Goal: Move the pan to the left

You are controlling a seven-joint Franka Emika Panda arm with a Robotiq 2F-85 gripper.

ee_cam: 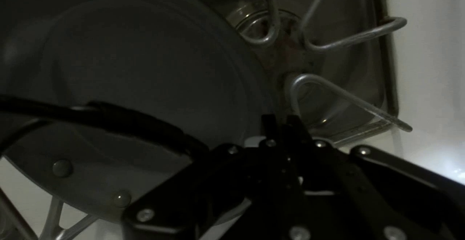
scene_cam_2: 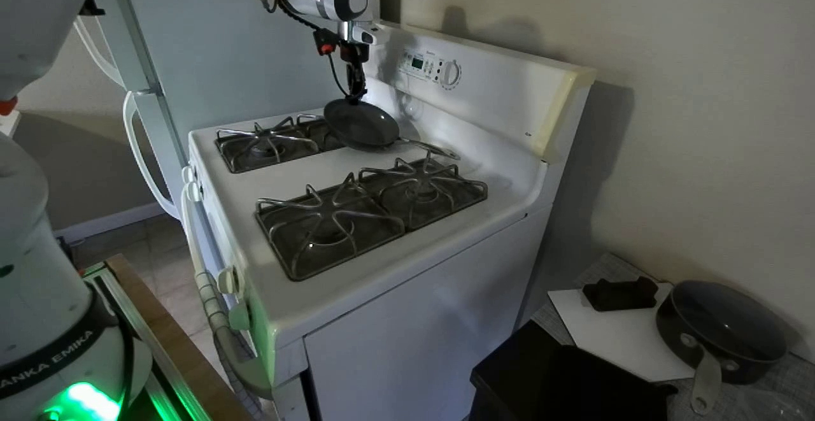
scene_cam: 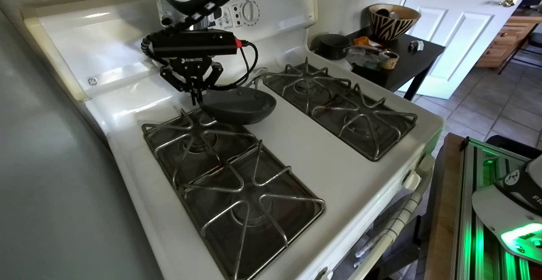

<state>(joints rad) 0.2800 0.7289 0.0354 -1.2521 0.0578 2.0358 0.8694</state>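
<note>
The dark pan (scene_cam: pixel 239 109) is raised at the back of the stove (scene_cam_2: pixel 439 306), tilted with its gripped side higher, partly over a rear burner grate (scene_cam: pixel 199 129) and partly over the white stovetop (scene_cam: pixel 305 144) between the burner pairs; contact with the grate cannot be judged. The gripper (ee_cam: pixel 280 121) pinches the rim, one finger inside, one outside. In an exterior view, the pan's handle (scene_cam_2: pixel 433 148) points away from the refrigerator (scene_cam_2: pixel 235 51). The back panel (scene_cam_2: pixel 500 90) stands behind the pan. The white strip runs forward to the front edge, above the oven handle (scene_cam: pixel 377 250). Past the stove's side edge are a black table (scene_cam: pixel 406 64), a door (scene_cam: pixel 449 26) and a tiled floor (scene_cam: pixel 478 106).
</note>
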